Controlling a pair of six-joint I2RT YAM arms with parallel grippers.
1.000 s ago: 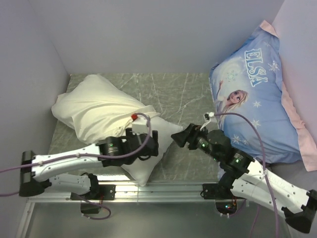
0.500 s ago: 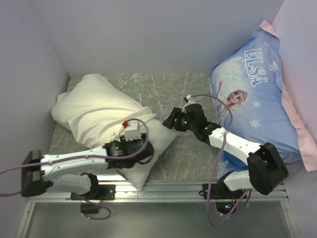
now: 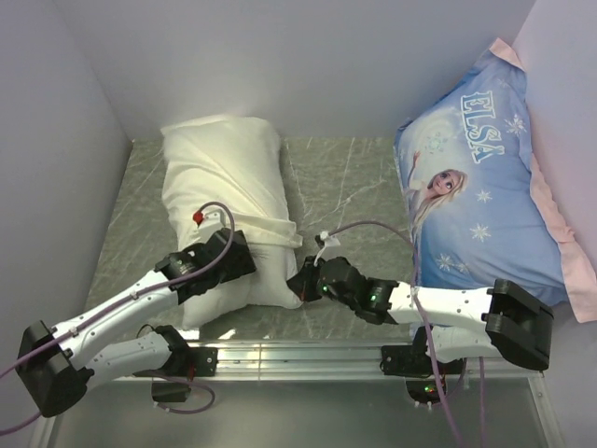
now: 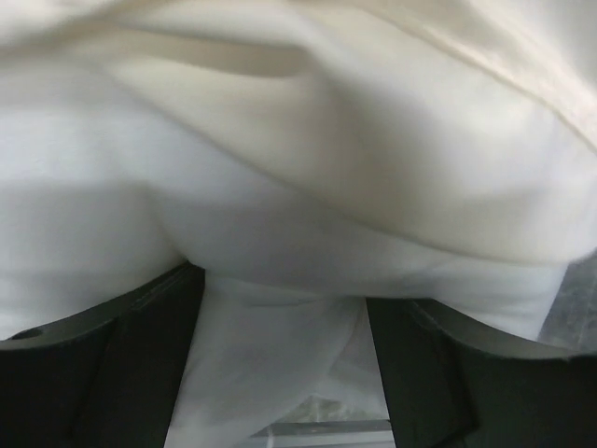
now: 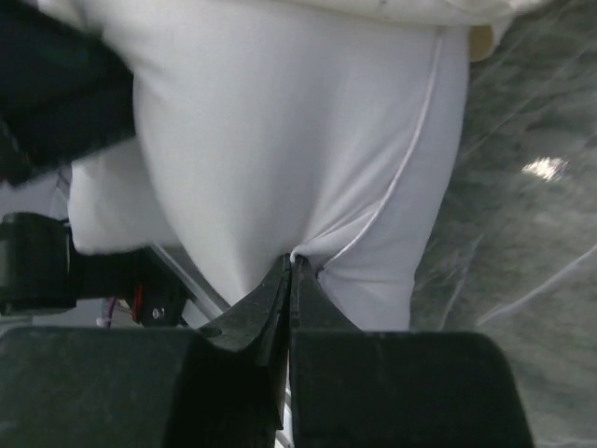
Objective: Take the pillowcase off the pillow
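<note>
The cream pillowcase (image 3: 219, 177) covers the far part of the bundle, which lies lengthwise toward the back wall. The white pillow (image 3: 266, 285) sticks out of its near end. My left gripper (image 3: 229, 261) rests on the bundle at the case's hem. In the left wrist view its jaws (image 4: 284, 280) stand wide apart, with loose white cloth between the fingers (image 4: 112, 373) and the cream pillowcase (image 4: 373, 121) above. My right gripper (image 3: 300, 280) is at the pillow's near right corner. Close up it (image 5: 292, 261) is shut, pinching the piped seam of the pillow (image 5: 261, 140).
A blue ELSA-print pillow (image 3: 476, 187) with a pink edge leans at the right wall. The grey marble table (image 3: 345, 187) lies between the two pillows. A metal rail (image 3: 308, 355) runs along the near edge. Walls close in at left and back.
The bundle has swung from lying slantwise at the left to pointing toward the back wall. My right gripper moved left and nearer, then shut on the pillow's corner. The left arm shifted left.
</note>
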